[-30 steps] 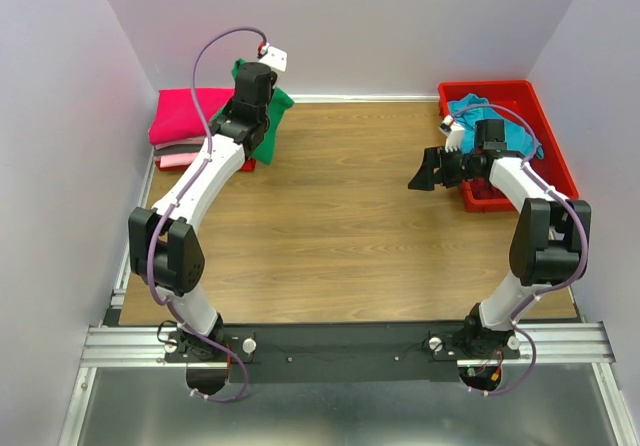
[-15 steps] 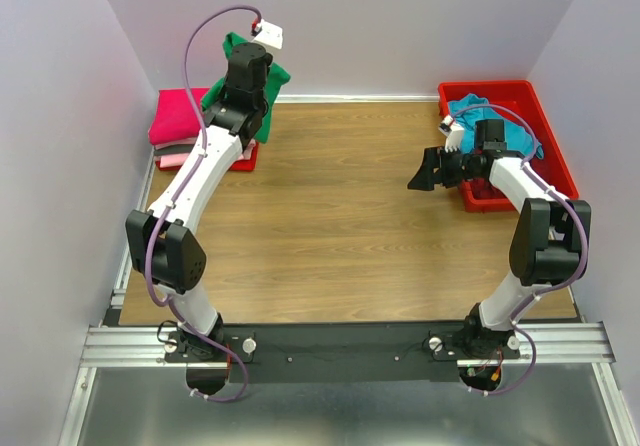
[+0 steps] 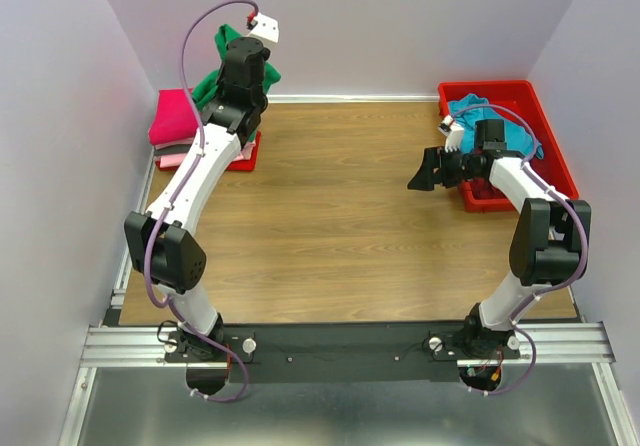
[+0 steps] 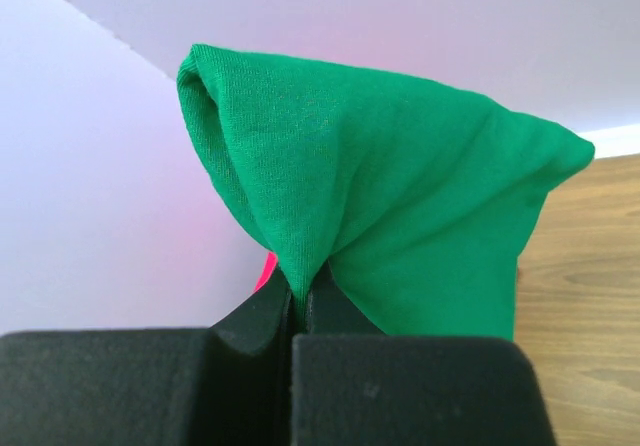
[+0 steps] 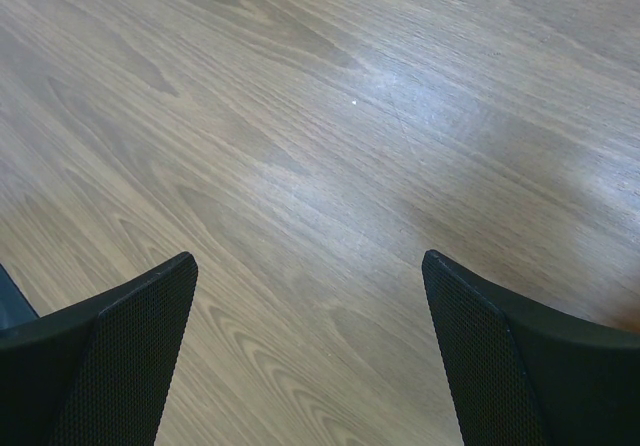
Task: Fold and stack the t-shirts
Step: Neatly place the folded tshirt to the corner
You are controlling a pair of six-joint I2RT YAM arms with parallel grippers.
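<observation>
My left gripper (image 4: 298, 301) is shut on a pinched fold of the bright green t-shirt (image 4: 400, 196), which hangs bunched from the jaws close to the back wall. From above, the green t-shirt (image 3: 208, 84) shows behind the left wrist, over the folded stack at the far left. That stack has a hot pink t-shirt (image 3: 172, 116) on top, a light pink one (image 3: 176, 154) under it and a dark red edge (image 3: 247, 156). A teal t-shirt (image 3: 468, 106) lies in the red bin. My right gripper (image 3: 420, 172) hovers open over bare wood (image 5: 320, 166), holding nothing.
The red plastic bin (image 3: 520, 94) stands at the far right, just behind my right wrist. Pale walls close the table in at the back and on both sides. The wooden tabletop (image 3: 340, 216) lies between the two arms.
My left arm has carried the green t-shirt almost straight up near the back wall. The right arm has not moved.
</observation>
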